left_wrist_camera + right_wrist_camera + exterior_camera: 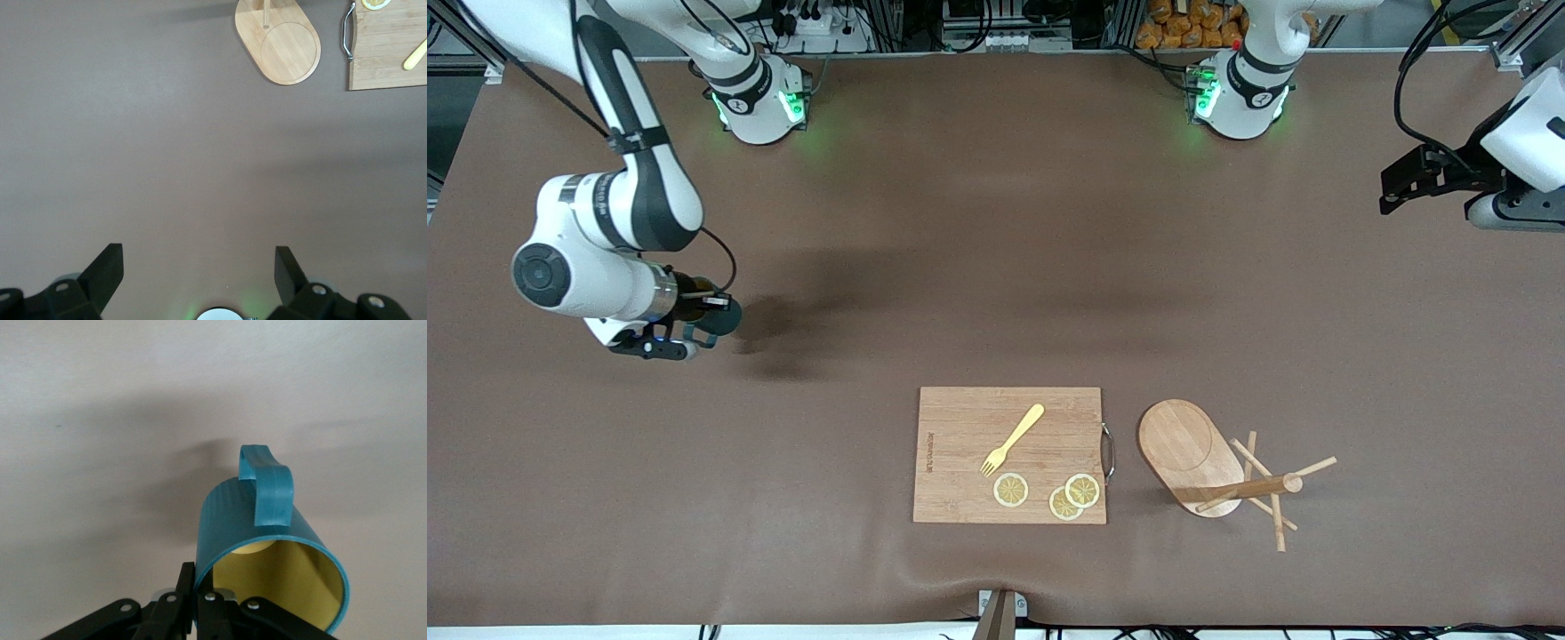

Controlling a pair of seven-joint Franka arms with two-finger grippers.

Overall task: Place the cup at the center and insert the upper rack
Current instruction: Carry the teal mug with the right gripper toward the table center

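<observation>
The dark teal cup (pixel 723 316) with a yellowish inside is held in the air over the table near the right arm's end. My right gripper (pixel 699 327) is shut on its rim, one finger inside and one outside. In the right wrist view the cup (pixel 267 533) is tilted with its handle up, and the right gripper (pixel 203 590) pinches its wall. The wooden rack (pixel 1193 452) lies tipped on its side beside the cutting board, with its pegs (pixel 1272 498) toward the left arm's end. My left gripper (pixel 1394 185) is open and empty, and waits high over the left arm's end. The left wrist view shows the left gripper (pixel 198 267) and the rack's oval base (pixel 280 43).
A rectangular wooden cutting board (pixel 960 462) lies near the front camera's edge. It carries a yellow fork (pixel 1014 437) and three lemon slices (pixel 1011 490). Its metal handle (pixel 1108 453) faces the rack. The board also shows in the left wrist view (pixel 387 53). The brown mat (pixel 996 267) covers the table.
</observation>
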